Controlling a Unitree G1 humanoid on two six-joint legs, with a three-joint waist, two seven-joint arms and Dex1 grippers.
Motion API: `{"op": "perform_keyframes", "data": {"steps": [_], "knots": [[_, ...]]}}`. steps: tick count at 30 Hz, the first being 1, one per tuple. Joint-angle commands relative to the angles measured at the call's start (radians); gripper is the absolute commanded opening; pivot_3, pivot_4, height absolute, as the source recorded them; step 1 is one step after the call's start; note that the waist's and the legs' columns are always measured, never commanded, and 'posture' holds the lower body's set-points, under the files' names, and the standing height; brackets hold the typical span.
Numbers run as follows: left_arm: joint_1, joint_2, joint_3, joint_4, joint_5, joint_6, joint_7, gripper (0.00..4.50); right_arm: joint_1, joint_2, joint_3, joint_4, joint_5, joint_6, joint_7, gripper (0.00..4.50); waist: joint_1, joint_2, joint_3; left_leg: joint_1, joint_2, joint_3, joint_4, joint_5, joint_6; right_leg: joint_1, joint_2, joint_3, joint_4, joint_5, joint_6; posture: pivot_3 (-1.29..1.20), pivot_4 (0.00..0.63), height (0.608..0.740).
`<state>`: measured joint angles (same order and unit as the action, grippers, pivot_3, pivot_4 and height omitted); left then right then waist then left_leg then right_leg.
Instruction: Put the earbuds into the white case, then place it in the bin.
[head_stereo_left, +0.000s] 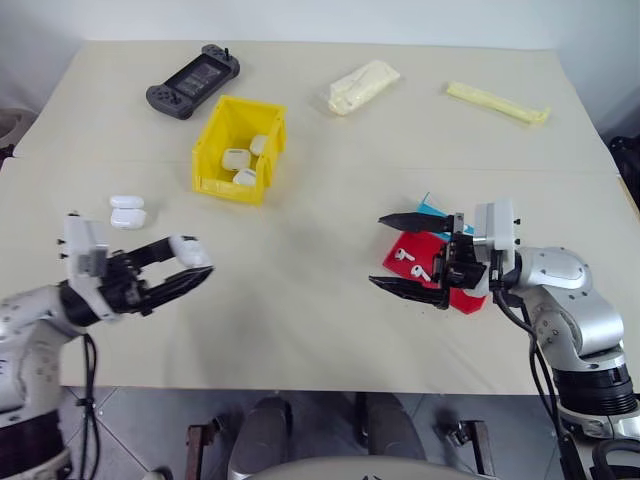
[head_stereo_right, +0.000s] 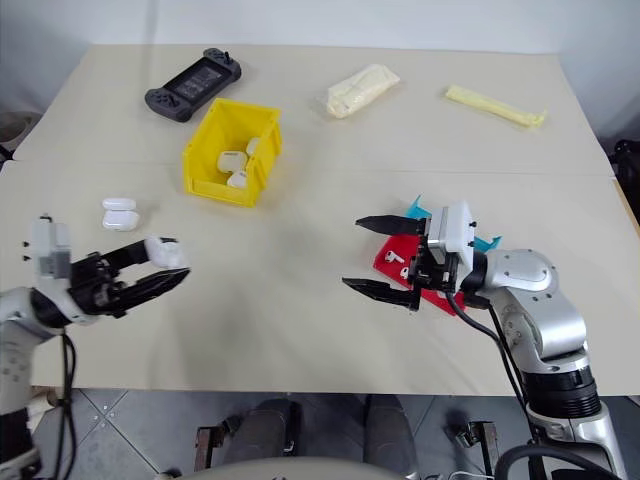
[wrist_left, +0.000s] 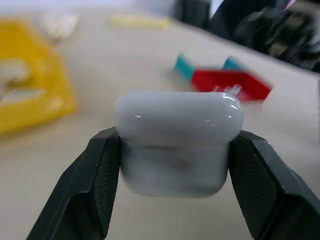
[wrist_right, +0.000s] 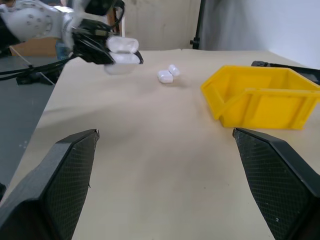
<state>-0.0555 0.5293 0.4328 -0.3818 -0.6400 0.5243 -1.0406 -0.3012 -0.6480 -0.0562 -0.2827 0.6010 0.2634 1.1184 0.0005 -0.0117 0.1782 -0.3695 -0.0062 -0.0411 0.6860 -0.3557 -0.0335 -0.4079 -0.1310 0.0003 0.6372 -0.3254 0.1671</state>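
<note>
The left gripper (head_stereo_left: 190, 265) pinches the white case (wrist_left: 177, 142) between its fingers, lid open, above the surface's (head_stereo_left: 320, 200) left edge. The right gripper (head_stereo_left: 405, 252) hangs spread over the earbuds (head_stereo_left: 410, 262) near the right edge; still to come, picking an earbud.

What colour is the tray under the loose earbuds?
Red tray with blue edges, clearest in the left eye view.

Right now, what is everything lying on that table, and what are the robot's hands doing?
bin: one, yellow, far left of the table, three white cases inside
white case on table: one, lid open, left of the bin
game console: one, dark grey, far left
tray: one, red and blue, under the right hand
earbuds: several, white, on the tray
packets: two, pale yellow, far edge
left hand: shut on a white case
right hand: open above the tray
</note>
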Motion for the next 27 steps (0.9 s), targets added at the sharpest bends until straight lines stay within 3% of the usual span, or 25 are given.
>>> {"op": "perform_keyframes", "data": {"steps": [1, 5, 12, 21, 27], "knots": [[-0.008, -0.054, -0.093, -0.075, -0.013, -0.067, 0.043, 2.81, 0.030, -0.032, -0.065, -0.045, 0.025, 0.002, -0.007, 4.50, -0.001, 0.000, 0.000, 0.000, 0.000, 0.000, 0.000, 0.000, 0.000, 0.000, 0.000, 0.000, 0.000, 0.000, 0.000, 0.00, 0.150, 0.740], [-0.108, -0.144, -0.243, -0.032, 0.025, -0.143, 0.064, 2.81, 0.120, -0.083, -0.151, -0.096, 0.024, 0.005, -0.028, 4.50, 0.004, 0.000, 0.000, -0.001, -0.001, 0.001, 0.000, 0.000, 0.000, 0.000, 0.001, -0.001, -0.001, 0.000, 0.000, 0.00, 0.150, 0.740], [-0.256, -0.228, -0.400, 0.158, 0.129, -0.365, 0.004, 2.81, 0.298, -0.132, -0.301, -0.172, 0.029, 0.008, -0.061, 4.50, 0.000, 0.000, 0.000, 0.000, 0.000, 0.010, 0.000, 0.000, 0.001, 0.002, 0.002, -0.001, -0.002, 0.000, 0.001, 0.00, 0.150, 0.740], [-0.327, -0.352, -0.509, 0.289, 0.111, -0.493, -0.069, 2.81, 0.555, -0.169, -0.528, -0.137, -0.006, -0.047, 0.004, 4.50, 0.015, 0.001, 0.000, 0.000, -0.001, 0.010, 0.000, 0.001, 0.002, 0.004, 0.002, -0.001, -0.006, 0.001, 0.003, 0.00, 0.150, 0.740], [-0.325, -0.398, -0.544, 0.309, 0.093, -0.510, -0.103, 2.81, 0.632, -0.198, -0.592, -0.078, -0.040, -0.063, 0.044, 4.50, 0.022, 0.001, -0.001, 0.005, -0.001, 0.009, 0.000, 0.000, 0.004, 0.013, 0.002, -0.001, -0.016, 0.003, 0.005, 0.00, 0.150, 0.740]]}}
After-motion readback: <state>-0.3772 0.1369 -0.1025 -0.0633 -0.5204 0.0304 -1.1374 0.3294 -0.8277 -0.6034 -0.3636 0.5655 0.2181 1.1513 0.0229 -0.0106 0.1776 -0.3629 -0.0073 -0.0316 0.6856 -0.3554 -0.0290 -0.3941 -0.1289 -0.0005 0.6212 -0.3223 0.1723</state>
